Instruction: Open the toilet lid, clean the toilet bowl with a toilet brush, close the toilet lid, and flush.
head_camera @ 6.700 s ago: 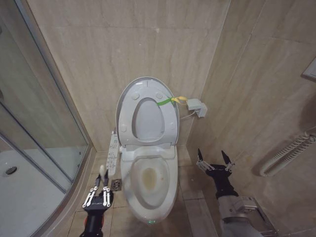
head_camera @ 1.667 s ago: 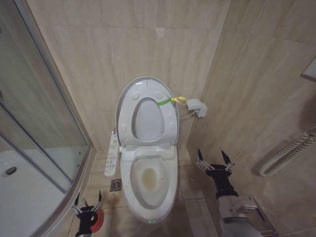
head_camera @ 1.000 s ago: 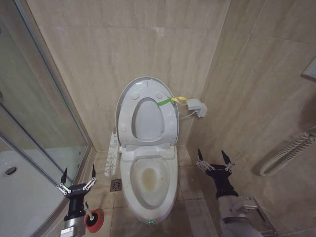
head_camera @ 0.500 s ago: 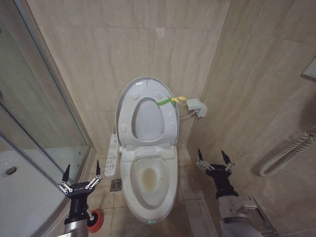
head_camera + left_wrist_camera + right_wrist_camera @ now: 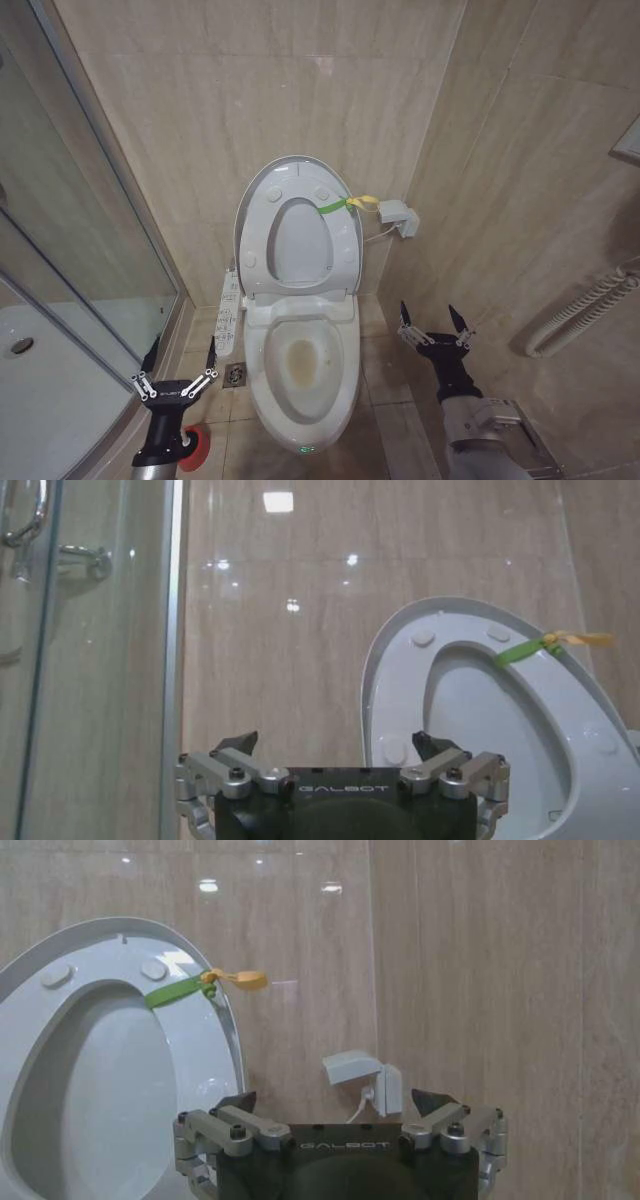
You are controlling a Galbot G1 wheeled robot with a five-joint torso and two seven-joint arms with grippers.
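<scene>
Head view: glossy white oval plastic toilet lid [image 5: 250, 190] stood raised against the wall, white ceramic toilet bowl [image 5: 300, 368] exposed, stained.
Lid closing and flushing apparently remained. Both pincers gaped wide, empty: left gripper [image 5: 177, 372] above the round red cup holder [image 5: 190, 448] at the bowl's left edge, right gripper [image 5: 436, 323] beside its right. "GALBOT" was legible on both wrists.

Red cup holder [image 5: 190, 447] half hidden behind the left end effector [image 5: 176, 363], brush handle unseen

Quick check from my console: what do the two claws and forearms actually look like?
Left claw and right claw match: black pointed fingertips on silver bolted linkages, black body marked GALBOT in the wrist views. A black wrist tapers behind each; the right forearm ends in a grey metal housing.
</scene>
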